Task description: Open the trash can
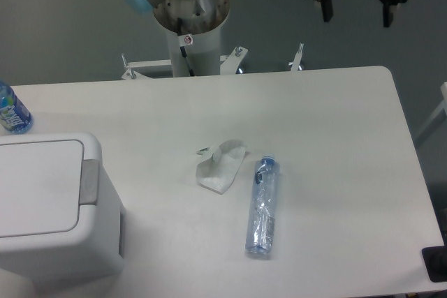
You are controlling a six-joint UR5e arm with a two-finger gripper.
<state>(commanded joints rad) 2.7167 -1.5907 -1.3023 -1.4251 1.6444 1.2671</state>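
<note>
Camera: boxy white trash can (42, 207), lidded

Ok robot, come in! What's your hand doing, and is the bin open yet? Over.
Hand open, up high at the far right, holding nothing. Bin lid shut, near left corner. Nothing on the lid; bottle and tissue lie mid-table.

The broad white rectangular counter (328, 116) carries a large boxy white plastic trash can (49, 207) at its near left corner (lid flat and closed, small grey tab on the right edge). Near the middle lies a crumpled white paper tissue (221, 167), and just to its right a clear empty plastic bottle (262, 206) lies on its side. A blue-labelled water bottle (12, 109) stands at the far left edge.
</note>
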